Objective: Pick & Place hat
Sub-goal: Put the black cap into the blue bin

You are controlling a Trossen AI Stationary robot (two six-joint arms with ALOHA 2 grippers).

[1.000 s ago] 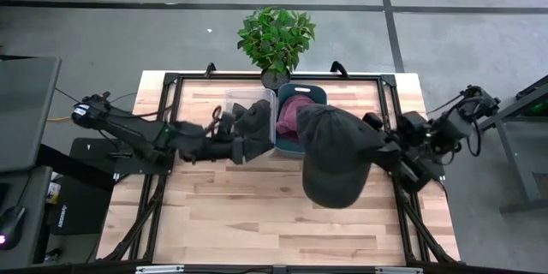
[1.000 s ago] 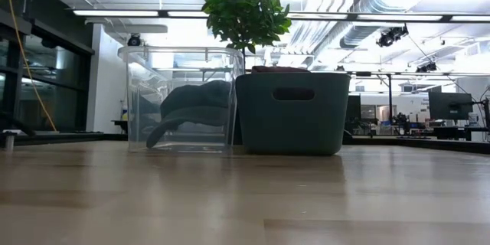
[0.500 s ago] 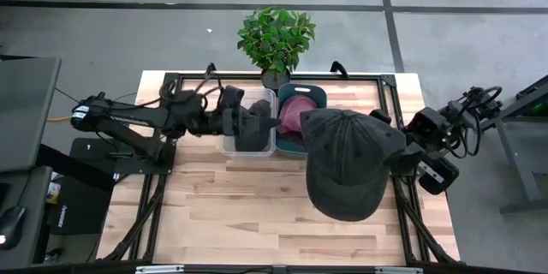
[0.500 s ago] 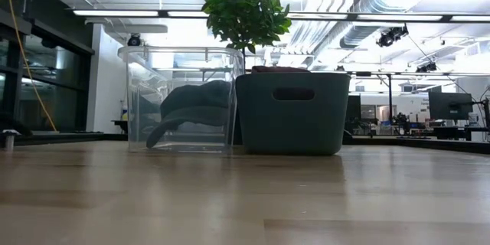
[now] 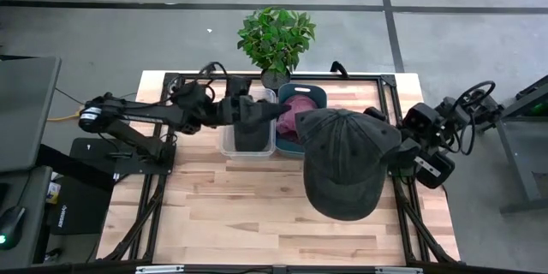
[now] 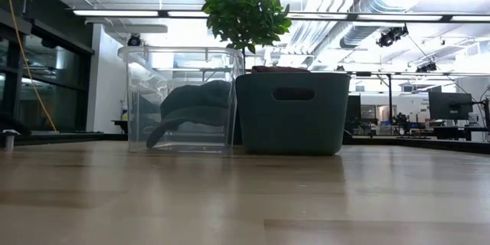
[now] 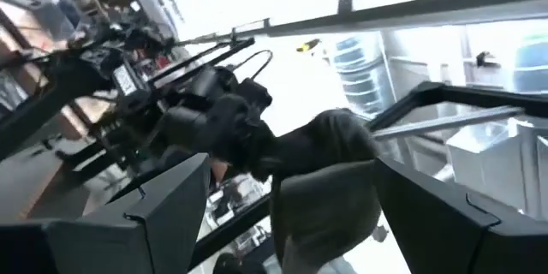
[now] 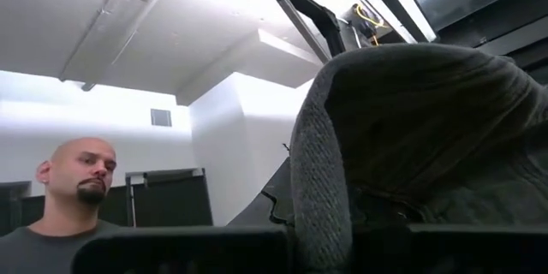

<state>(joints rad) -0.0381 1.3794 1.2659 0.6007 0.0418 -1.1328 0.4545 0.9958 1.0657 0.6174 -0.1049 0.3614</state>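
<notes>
A large dark grey cap (image 5: 345,164) hangs high above the table's right half, brim toward the near edge, held by my right gripper (image 5: 396,151), which is shut on it. The cap fills about the right half of the right wrist view (image 8: 411,128). My left gripper (image 5: 253,118) is open over the clear bin (image 5: 226,142) and touches nothing; its fingers (image 7: 158,214) stand wide apart. Another dark hat (image 6: 191,106) lies on the clear bin's floor. A maroon hat (image 5: 295,113) sits in the teal bin (image 6: 291,115). The low view shows neither gripper. My right gripper holds the grey cap by the lower edge of its crown (image 8: 318,180), on the side toward the table's right edge. It comes at the cap from the right, slanting upward. The cap is lifted clear of the table. The cloth hides the fingers.
A potted plant (image 5: 276,38) stands at the far edge behind the two bins, which sit side by side. Bare wood spreads across the near half of the table (image 5: 240,214). A person (image 8: 73,197) shows in the room beyond, in the right wrist view.
My left gripper has swung from the table's middle toward the far edge and now hovers over the clear bin. My right gripper has drawn back toward the right edge and risen, carrying the grey cap higher; the cap has turned slightly.
</notes>
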